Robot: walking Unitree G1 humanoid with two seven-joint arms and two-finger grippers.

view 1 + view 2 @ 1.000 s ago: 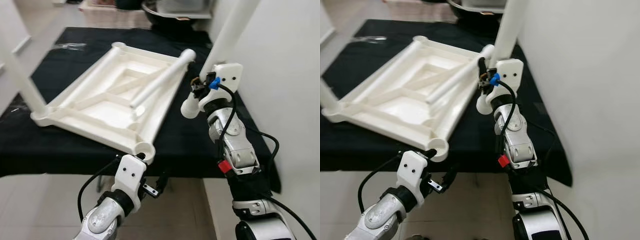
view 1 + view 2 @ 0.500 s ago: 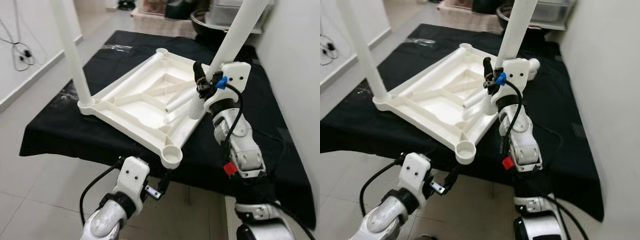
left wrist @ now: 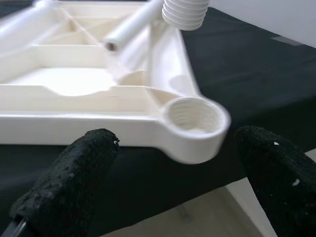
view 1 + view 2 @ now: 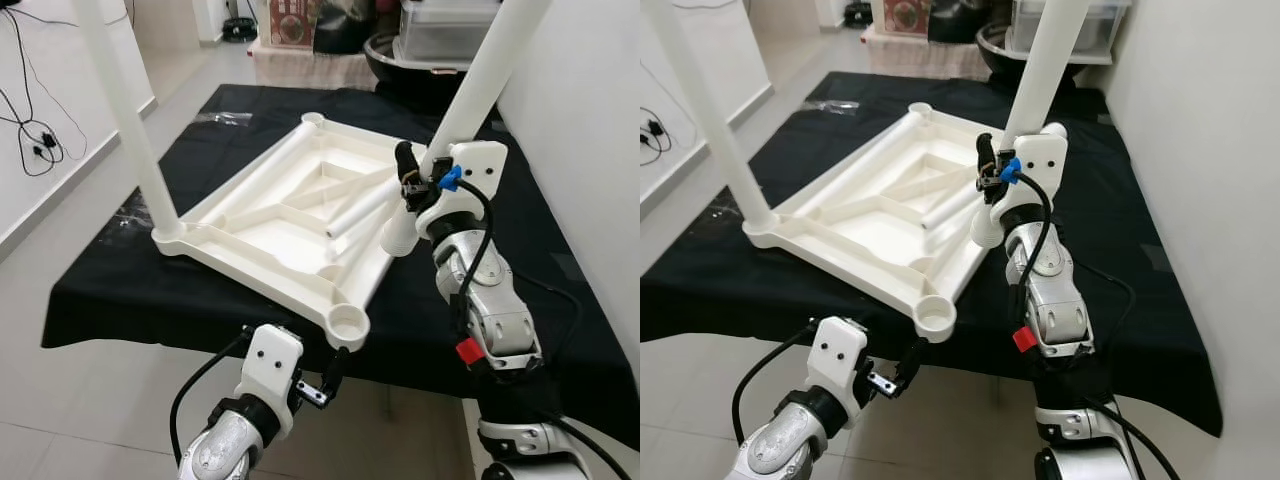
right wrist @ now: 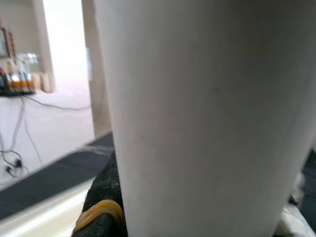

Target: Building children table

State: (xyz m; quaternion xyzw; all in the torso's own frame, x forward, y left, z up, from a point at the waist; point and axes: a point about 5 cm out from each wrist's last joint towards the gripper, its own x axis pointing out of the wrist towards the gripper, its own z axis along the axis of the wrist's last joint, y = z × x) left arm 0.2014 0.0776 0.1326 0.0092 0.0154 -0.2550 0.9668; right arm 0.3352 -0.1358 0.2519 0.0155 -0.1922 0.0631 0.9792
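Leg in right claw

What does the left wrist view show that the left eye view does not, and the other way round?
Left wrist view alone: the thread ridges inside the empty corner socket and on the held leg's screw end. Left eye view alone: the leg already standing in the far-left corner and the right gripper shut on the held leg. Both share the upturned white tabletop and the loose leg lying in it.
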